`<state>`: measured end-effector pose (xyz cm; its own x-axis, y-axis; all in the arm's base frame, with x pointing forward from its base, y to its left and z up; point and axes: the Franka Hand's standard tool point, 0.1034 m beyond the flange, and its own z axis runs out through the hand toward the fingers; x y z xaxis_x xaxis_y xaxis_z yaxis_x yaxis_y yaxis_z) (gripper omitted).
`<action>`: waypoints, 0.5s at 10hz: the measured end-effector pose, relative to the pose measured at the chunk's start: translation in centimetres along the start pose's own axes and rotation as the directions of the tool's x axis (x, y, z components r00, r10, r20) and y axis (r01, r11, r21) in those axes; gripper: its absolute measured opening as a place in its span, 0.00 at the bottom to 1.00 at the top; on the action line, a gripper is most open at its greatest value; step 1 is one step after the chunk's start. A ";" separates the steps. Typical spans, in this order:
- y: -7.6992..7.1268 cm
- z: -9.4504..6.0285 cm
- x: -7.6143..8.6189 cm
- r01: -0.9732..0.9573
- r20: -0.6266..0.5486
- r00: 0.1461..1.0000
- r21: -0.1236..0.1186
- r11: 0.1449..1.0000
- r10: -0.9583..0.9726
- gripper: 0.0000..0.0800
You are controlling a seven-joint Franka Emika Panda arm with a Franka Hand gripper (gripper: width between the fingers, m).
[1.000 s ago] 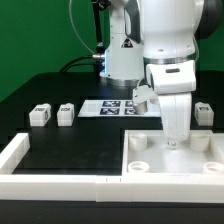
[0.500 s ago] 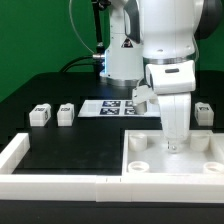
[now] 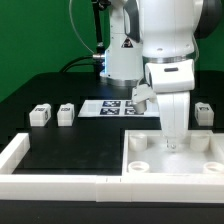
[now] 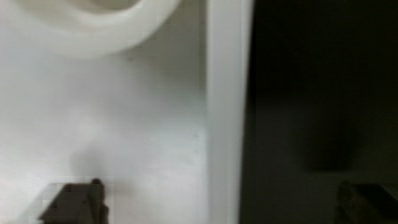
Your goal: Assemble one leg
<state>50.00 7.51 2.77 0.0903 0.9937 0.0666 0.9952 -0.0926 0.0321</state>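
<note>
Two legs, small white blocks with black-and-white tags, stand at the exterior view's left: one [image 3: 40, 115] and one beside it [image 3: 65, 113]. A third leg [image 3: 205, 112] stands at the right, behind the panel. My gripper [image 3: 172, 144] points straight down at the far edge of the large white square panel [image 3: 190, 172]. In the wrist view the gripper [image 4: 219, 203] is open and empty. Its two dark fingertips [image 4: 75, 202] stand far apart, one over the white panel [image 4: 107, 120], the other over the dark table beyond the panel's rim. A round corner socket [image 4: 98, 20] shows there.
The marker board [image 3: 108, 107] lies on the black table behind the gripper. A white L-shaped wall [image 3: 15, 152] borders the table at the left and front. The robot's base [image 3: 122, 60] stands at the back.
</note>
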 end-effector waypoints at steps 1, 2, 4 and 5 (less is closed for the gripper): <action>-0.6 -1.5 0.5 -0.032 0.006 0.999 -0.015 0.999 0.032 0.81; -1.4 -2.4 1.3 -0.120 0.008 0.993 -0.017 0.993 0.120 0.81; -3.7 -3.2 4.6 -0.352 -0.002 0.936 -0.018 0.936 0.352 0.81; -4.3 -3.0 5.6 -0.447 -0.010 0.894 -0.018 0.894 0.447 0.81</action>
<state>46.11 13.31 6.02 0.5255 0.8467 0.0835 0.8488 -0.5285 0.0168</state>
